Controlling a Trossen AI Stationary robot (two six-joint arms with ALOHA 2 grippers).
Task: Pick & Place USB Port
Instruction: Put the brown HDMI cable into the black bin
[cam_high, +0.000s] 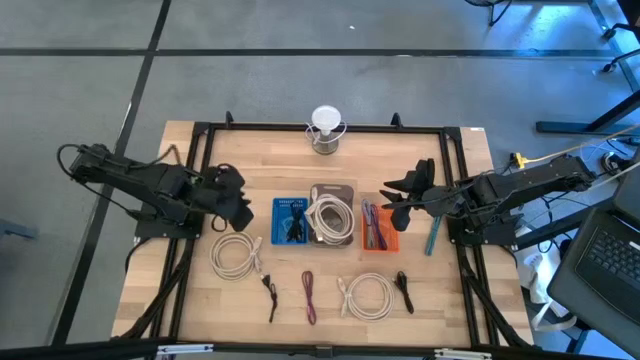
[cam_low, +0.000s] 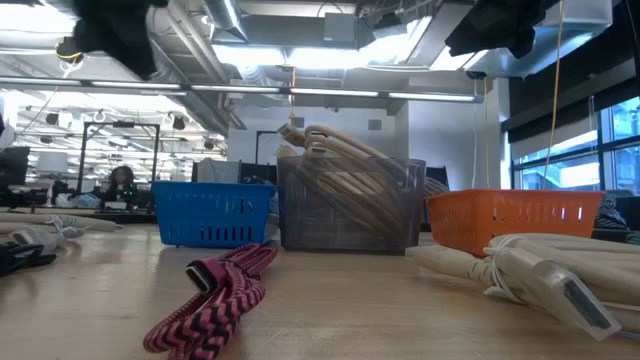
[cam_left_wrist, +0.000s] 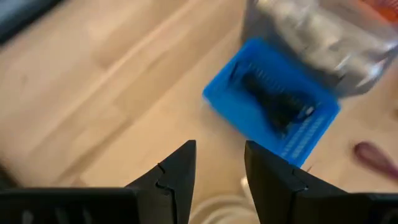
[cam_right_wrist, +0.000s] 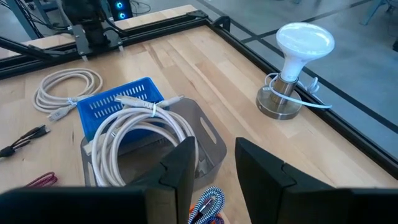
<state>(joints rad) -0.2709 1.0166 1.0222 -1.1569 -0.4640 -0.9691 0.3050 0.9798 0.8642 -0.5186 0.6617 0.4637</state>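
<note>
On the wooden counter (cam_high: 200, 300) three small baskets stand in a row: a blue basket (cam_high: 291, 220) on the left, a grey basket (cam_high: 331, 215) in the middle, and an orange basket (cam_high: 378, 228) on the right. The blue basket holds a dark cable (cam_left_wrist: 277, 102), the grey one a coiled white cable (cam_right_wrist: 134, 134), and the orange one a bundle of coloured cables (cam_high: 374, 228). The left end effector (cam_high: 238, 205) hangs above the counter just left of the blue basket, its two fingers (cam_left_wrist: 177, 177) apart with nothing between them. The right end effector (cam_high: 398, 200) hovers just right of the orange basket, its fingers (cam_right_wrist: 180, 165) also parted and empty. Along the front of the counter lie loose cables: a white coil (cam_high: 236, 255) at the left, a thin black cable (cam_high: 270, 292), a pink braided cable (cam_low: 215, 290), a second white coil (cam_high: 366, 296), and a short black cable (cam_high: 404, 290). A white lamp (cam_right_wrist: 297, 62) on a metal base stands at the far edge, behind the grey basket.
</note>
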